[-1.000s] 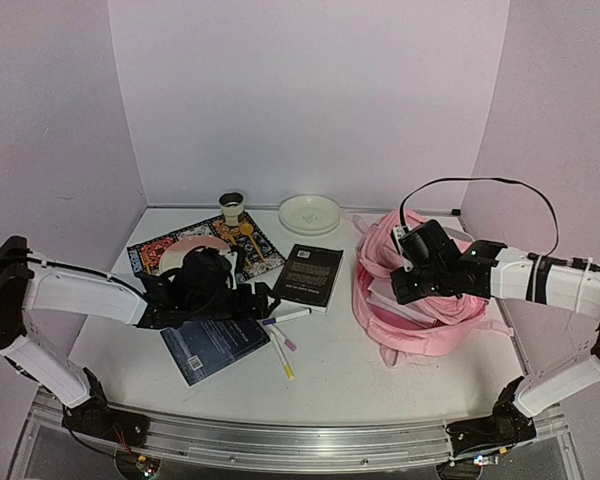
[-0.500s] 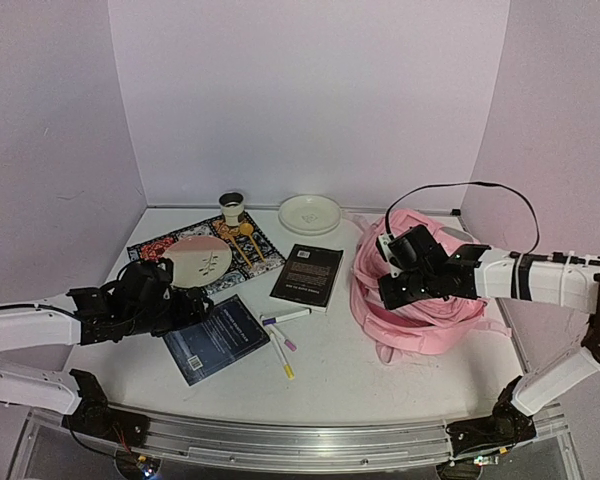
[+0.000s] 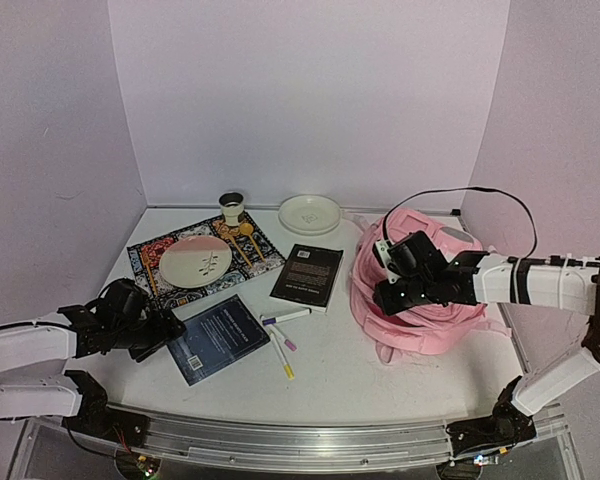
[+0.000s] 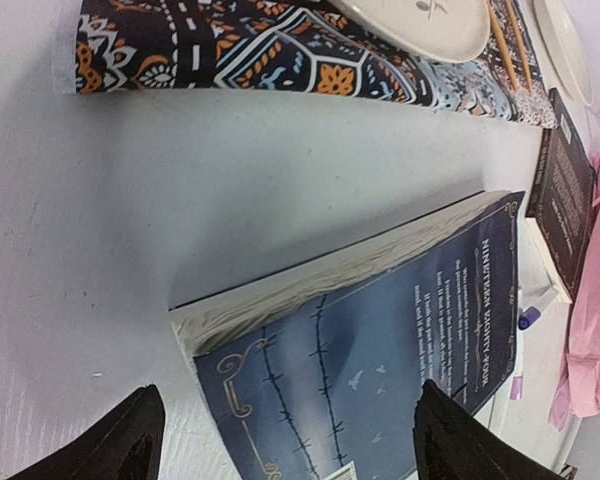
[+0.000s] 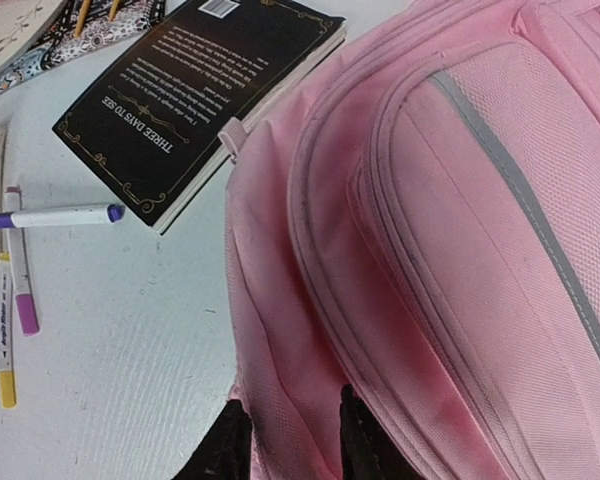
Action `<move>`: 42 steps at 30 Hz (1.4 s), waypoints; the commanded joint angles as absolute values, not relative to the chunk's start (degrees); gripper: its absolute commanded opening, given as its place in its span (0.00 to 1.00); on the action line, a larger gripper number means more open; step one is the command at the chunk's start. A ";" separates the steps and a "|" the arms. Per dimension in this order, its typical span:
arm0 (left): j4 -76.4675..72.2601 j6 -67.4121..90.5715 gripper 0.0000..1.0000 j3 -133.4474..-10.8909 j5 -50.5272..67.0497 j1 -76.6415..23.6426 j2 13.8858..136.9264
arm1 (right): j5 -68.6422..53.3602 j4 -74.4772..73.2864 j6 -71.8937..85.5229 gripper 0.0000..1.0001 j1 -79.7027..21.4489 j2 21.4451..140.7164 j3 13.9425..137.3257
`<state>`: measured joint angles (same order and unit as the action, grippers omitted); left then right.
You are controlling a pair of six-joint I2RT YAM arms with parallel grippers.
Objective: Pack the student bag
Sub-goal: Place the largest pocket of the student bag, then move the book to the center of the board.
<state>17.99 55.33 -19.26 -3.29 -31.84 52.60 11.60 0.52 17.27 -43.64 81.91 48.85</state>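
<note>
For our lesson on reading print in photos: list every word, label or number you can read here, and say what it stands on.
"THREE DAYS TO SEE": heading on the black book.
"NINETEEN EIGHTY-FOUR": heading on the blue book, as best it reads.
Small print on both books: too small to read.
Label on the yellow marker: blurred.

student bag (image 3: 372, 305) | large soft pink fabric backpack, grey-silver trim strip across panel, zipped seams | slumped in a crumpled heap, not upright | right side of surface (image 3: 330, 345), strap loop trailing toward near edge | open or zipped: cannot tell
</note>
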 commanded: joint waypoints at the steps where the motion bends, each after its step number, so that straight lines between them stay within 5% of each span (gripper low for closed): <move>1: 17.02 56.79 0.87 -17.68 -0.49 -31.03 53.24 | 11.86 2.48 17.31 0.35 -45.80 79.85 48.73; 13: 2.01 59.06 0.66 -15.10 12.51 -31.12 58.53 | 15.73 6.73 17.01 0.67 -54.17 82.27 51.95; 26: -9.18 63.12 0.55 -15.03 14.65 -33.46 63.44 | 12.71 14.50 15.73 0.74 -60.62 90.34 55.65; 42: 2.52 58.61 0.56 -18.03 -3.97 -36.00 59.47 | 10.65 16.79 15.15 0.76 -63.57 93.52 57.49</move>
<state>-2.30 62.18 -14.62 3.49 -36.12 60.37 11.05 16.31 15.86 -62.84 92.63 55.09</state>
